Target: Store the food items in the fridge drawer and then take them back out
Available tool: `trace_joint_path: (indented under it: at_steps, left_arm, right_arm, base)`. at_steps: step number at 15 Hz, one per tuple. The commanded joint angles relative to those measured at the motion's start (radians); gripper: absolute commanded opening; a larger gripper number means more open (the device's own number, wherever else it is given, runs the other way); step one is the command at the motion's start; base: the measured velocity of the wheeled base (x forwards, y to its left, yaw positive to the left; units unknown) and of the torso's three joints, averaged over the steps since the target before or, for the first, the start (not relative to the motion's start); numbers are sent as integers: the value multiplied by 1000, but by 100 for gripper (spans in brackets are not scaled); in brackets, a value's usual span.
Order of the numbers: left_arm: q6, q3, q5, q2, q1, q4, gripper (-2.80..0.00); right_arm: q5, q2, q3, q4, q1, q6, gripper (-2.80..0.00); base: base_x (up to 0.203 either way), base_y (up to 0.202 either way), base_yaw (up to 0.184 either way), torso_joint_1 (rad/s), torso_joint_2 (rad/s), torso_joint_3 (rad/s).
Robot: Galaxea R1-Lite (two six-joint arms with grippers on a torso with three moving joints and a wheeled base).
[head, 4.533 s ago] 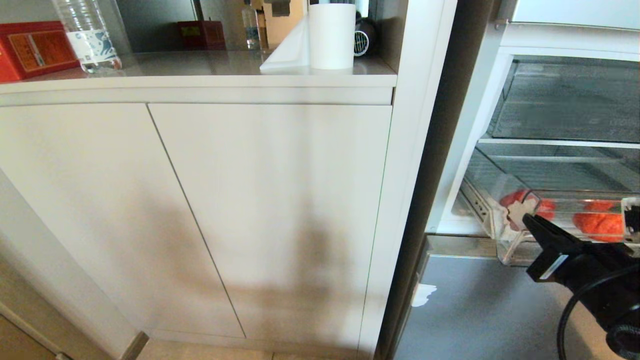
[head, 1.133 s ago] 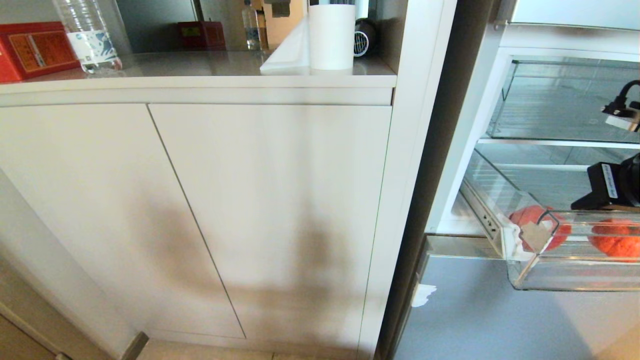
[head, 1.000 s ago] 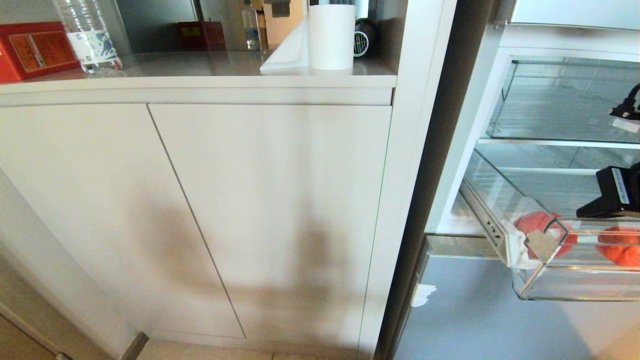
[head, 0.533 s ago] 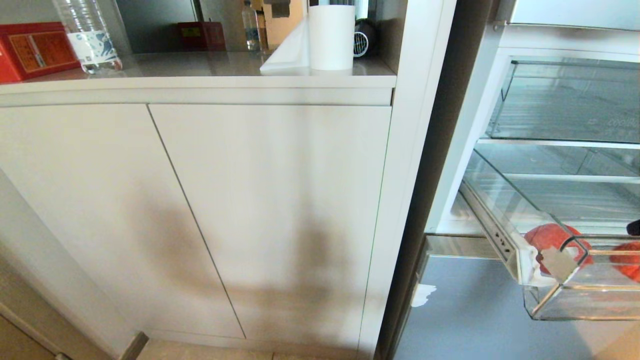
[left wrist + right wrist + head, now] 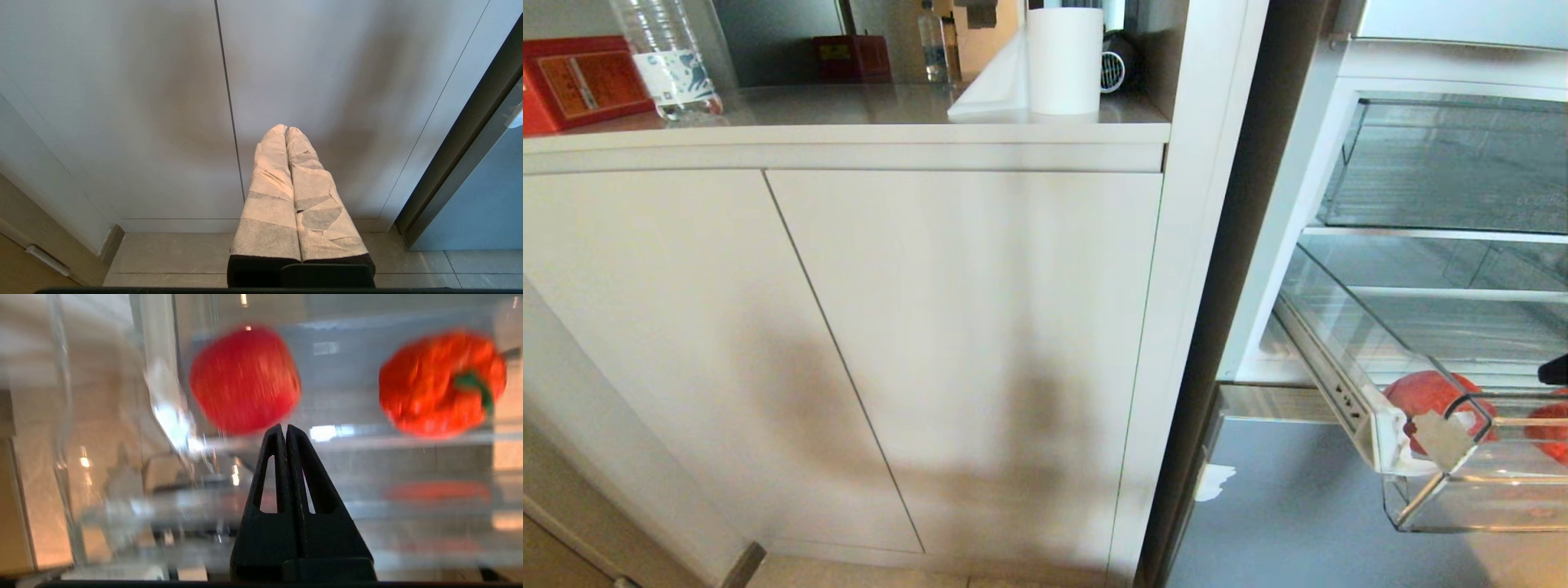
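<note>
The fridge drawer (image 5: 1429,500), a clear bin with a whitish patch (image 5: 1442,441) on its front corner, stands pulled out of the open fridge. Two food items lie inside: a round red one (image 5: 1429,390) (image 5: 244,379) and an orange-red lump with a green stem (image 5: 1553,429) (image 5: 437,384). My right gripper (image 5: 284,426) is shut with nothing between its fingers, its tips at the drawer's clear front wall (image 5: 122,506), just below the red item. Only a black bit of that arm (image 5: 1555,369) shows at the head view's right edge. My left gripper (image 5: 284,128), wrapped in white tape, is shut and parked low before the cabinet.
A shorter clear bin (image 5: 1454,163) sits above the drawer. Left of the fridge stand white cabinet doors (image 5: 964,351) under a counter with a paper roll (image 5: 1063,59), a water bottle (image 5: 666,57) and a red box (image 5: 572,77). A grey lower fridge front (image 5: 1298,506) lies below the drawer.
The drawer has slid further out of the fridge with both food items in it. The right arm has drawn back with it, almost out of the head view at the right edge.
</note>
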Motion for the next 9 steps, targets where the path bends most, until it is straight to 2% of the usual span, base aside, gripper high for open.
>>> trace_joint_path:
  at_steps: [1, 5, 9]
  left_arm:
    - [0, 0, 0, 1, 0, 0, -280]
    - [0, 0, 0, 1, 0, 0, -280]
    - [0, 0, 0, 1, 0, 0, -280]
  right_arm:
    - [5, -71, 27, 42, -14, -20, -280]
    - [7, -144, 53, 66, -16, -33, -280]
    - [8, -54, 43, 27, -14, -32, -280]
  base:
    - [0, 0, 0, 0, 0, 0]
    - [0, 0, 0, 0, 0, 0]
    - [0, 0, 0, 0, 0, 0]
